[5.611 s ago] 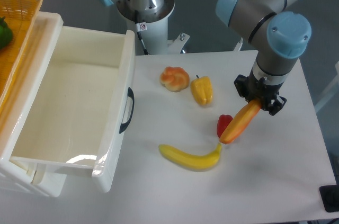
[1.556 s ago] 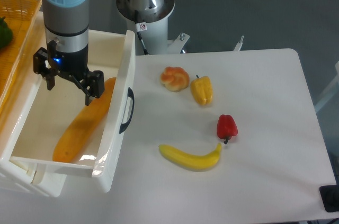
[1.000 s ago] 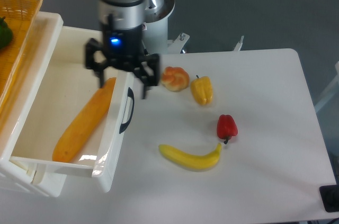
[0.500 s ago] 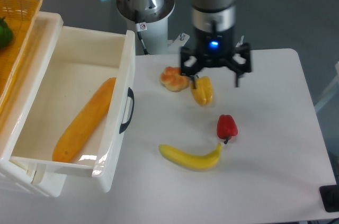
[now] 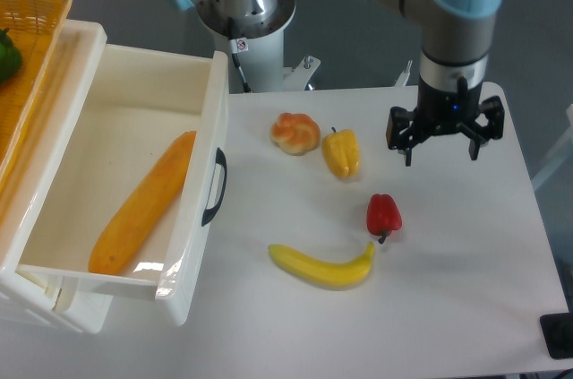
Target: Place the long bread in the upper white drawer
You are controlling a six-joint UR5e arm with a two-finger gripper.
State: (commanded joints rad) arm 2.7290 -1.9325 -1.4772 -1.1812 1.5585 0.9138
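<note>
The long bread [image 5: 144,204], a slim orange-yellow loaf, lies slanted on the floor of the upper white drawer [image 5: 202,101], which stands pulled out at the left with its black handle [image 5: 215,186] facing the table. My gripper [image 5: 440,148] hangs over the right part of the table, far from the drawer, open with nothing between its fingers.
On the table lie a round knotted bun [image 5: 295,133], a yellow pepper [image 5: 341,153], a red pepper [image 5: 383,215] and a banana [image 5: 324,267]. A yellow wicker basket [image 5: 34,30] holding a green vegetable sits above the drawer at the far left. The robot base [image 5: 244,12] stands behind.
The gripper carried the long bread from the right side into the drawer, let it go there, then swung back right across the table, empty. The bread stays in the drawer.
</note>
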